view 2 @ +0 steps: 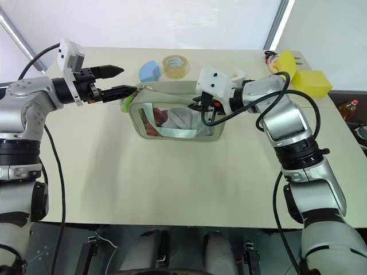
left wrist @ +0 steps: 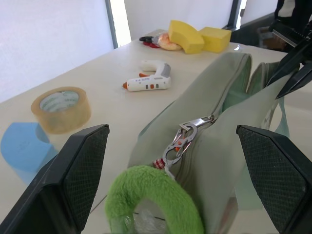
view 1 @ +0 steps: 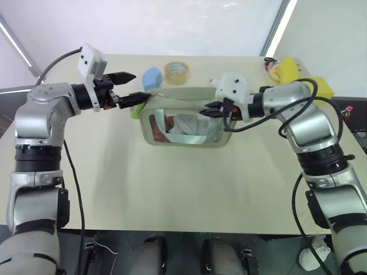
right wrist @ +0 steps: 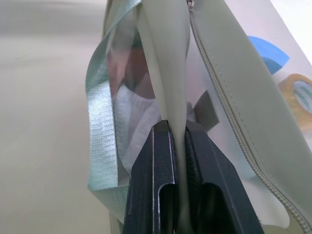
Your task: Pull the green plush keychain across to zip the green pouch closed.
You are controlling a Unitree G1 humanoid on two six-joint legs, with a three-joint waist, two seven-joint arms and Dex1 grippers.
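While the right gripper (right wrist: pixel 178 146) is pinching one end of the green pouch (view 1: pixel 183 123) with its fingers closed tight on the fabric, the left gripper (left wrist: pixel 170 170) is hanging at the opposite end with its fingers spread wide, gripping nothing. The pouch is standing up on the tabletop (view 1: pixel 172 189), its zipper looking mostly unclosed, and the green plush keychain (left wrist: pixel 153 197) is dangling from the metal clip (left wrist: pixel 181 144) at the pouch's left end, sitting right between the open fingers. I am guessing the danger is in the grab: the plush is soft and curved, so the fingers could be squeezing fluff and slipping off once pulling starts. If the right side's pinch gives way, the whole pouch could be dragging along instead of zipping, maybe nudging the tape roll (view 1: pixel 176 73) behind it
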